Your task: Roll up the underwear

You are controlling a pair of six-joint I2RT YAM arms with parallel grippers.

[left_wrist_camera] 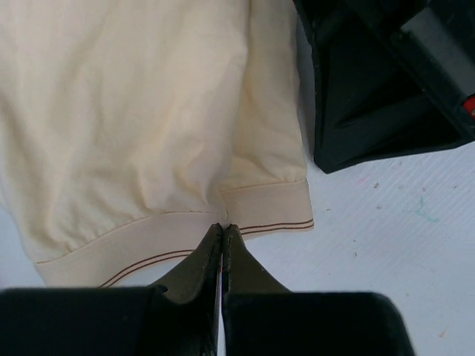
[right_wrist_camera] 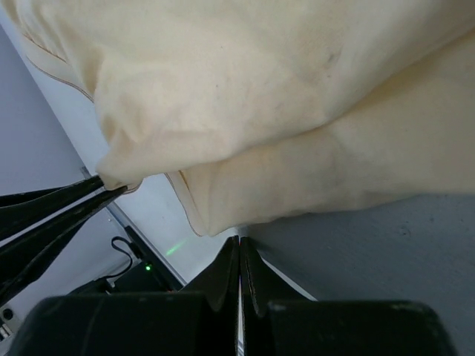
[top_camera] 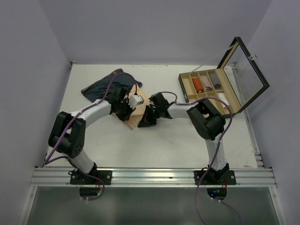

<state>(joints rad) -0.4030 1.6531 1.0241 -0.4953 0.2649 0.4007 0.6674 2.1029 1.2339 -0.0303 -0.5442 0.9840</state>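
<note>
The navy underwear [top_camera: 108, 85] is seen bunched toward the far-left corner of the table [top_camera: 164, 145]; it is touched by neither arm. The left gripper [top_camera: 126, 112] is pinched shut on the hem band [left_wrist_camera: 267, 211] of the beige underwear [top_camera: 137, 115], which is spread near the middle of the table, just left of centre. The right gripper [top_camera: 146, 119] is set at that garment's right edge with its jaws closed to a slit; whether cloth is caught there cannot be told. The wooden box [top_camera: 206, 86] is stood open at the far-right corner.

The step in hand is judged to be the start of the roll; the pinched hem should be carried over evenly, the fold drawn tight and square, and the opposite edge pinned so nothing is dragged. The hem's brown stitching is shown by both wrist views; the raised, doubled-over cloth is shown only by the right wrist view; the navy garment and box are shown only from above.
</note>
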